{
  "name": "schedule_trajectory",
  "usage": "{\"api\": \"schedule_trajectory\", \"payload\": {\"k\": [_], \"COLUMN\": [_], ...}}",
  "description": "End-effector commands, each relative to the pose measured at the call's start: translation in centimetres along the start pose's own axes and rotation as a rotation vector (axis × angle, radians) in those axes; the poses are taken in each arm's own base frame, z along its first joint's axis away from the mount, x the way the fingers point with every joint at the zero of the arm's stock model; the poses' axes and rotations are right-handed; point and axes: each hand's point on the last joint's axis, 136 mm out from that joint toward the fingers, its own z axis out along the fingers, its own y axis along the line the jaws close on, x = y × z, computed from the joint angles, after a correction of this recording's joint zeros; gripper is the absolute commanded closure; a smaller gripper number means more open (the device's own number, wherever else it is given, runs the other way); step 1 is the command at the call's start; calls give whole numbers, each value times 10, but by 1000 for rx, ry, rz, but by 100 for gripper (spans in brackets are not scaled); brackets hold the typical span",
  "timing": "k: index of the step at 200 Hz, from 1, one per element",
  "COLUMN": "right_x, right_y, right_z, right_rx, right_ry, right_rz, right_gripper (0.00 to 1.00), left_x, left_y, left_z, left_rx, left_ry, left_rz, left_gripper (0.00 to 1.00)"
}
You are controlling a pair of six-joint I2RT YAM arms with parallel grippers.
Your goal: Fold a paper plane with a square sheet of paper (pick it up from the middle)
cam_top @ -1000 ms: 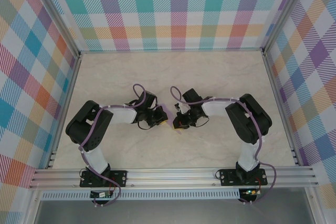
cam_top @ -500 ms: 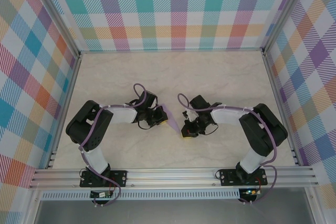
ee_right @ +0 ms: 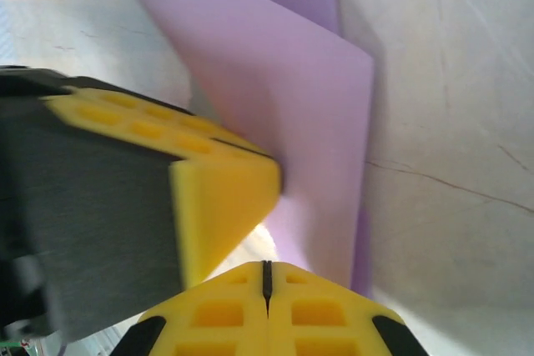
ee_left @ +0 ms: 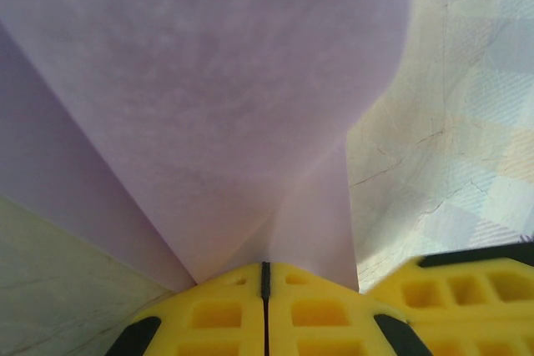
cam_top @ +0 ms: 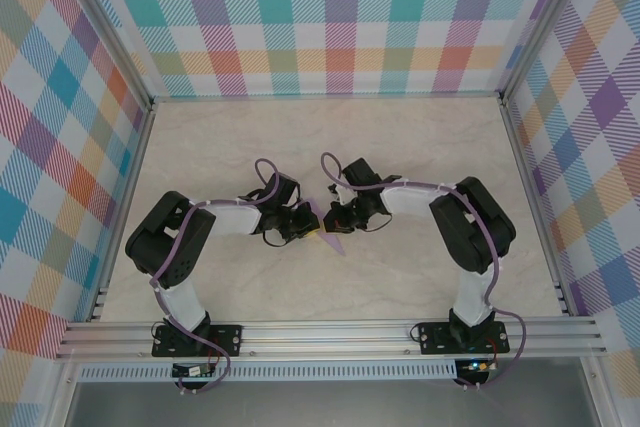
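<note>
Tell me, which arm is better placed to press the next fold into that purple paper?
Right, probably. The left gripper is shut on the paper, holding it, so it is busy. The right gripper is shut, its tips at the paper, free to push.

Paper plane (ee_left: 209, 106): thin lavender paper, matt, faintly mottled and fibrous up close, with sharp creases.
Surface (cam_top: 420, 147): pale, smooth marble-look top with fine darker veins and a low sheen.
Left gripper (ee_left: 265, 271): jaws of matt yellow plastic moulded with square pockets, on black backing.
Right gripper (ee_right: 267, 271): jaws of the same matt, pocketed yellow plastic.
Left arm (cam_top: 175, 242): black and white plastic shells, smooth and slightly glossy.
Right arm (cam_top: 470, 222): same black and white plastic.
Cables (cam_top: 262, 169): purple sleeving, smooth.
Rail (cam_top: 330, 332) at the near edge: grooved silver metal with a dull shine.
Walls (cam_top: 340, 17): flat panels with a matt printed plaid.
</note>
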Motion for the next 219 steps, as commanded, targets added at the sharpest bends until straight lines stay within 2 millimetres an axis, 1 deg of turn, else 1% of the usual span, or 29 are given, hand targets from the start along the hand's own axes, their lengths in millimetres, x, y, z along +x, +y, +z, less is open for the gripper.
{"api": "schedule_trajectory", "payload": {"k": [1,22,56,74,128,184,199,219], "right_x": [7,13,19,21,21,30,33,37], "right_y": [-6,-16,-29,-32,-36,-47,-52,-59], "right_z": [5,9,16,17,20,24,24,23], "right_rx": [14,42,80,86,105,143,163,197], "right_ry": [19,41,68,72,82,110,117,122], "right_rz": [10,24,39,41,44,54,59,64], "right_gripper": [100,100,100,100,100,100,100,100], "left_x": [10,6,0,-2,2,-6,-9,-12], "left_y": [28,15,-23,-29,-17,9,16,31], "left_z": [2,-2,-14,-18,-5,-2,-3,-7], "left_rx": [-121,-79,57,82,47,-84,-122,-200], "left_ry": [24,16,-7,-21,14,-27,-47,-80], "left_rz": [-21,8,84,103,83,60,53,37], "left_gripper": [94,94,91,90,90,90,90,91]}}
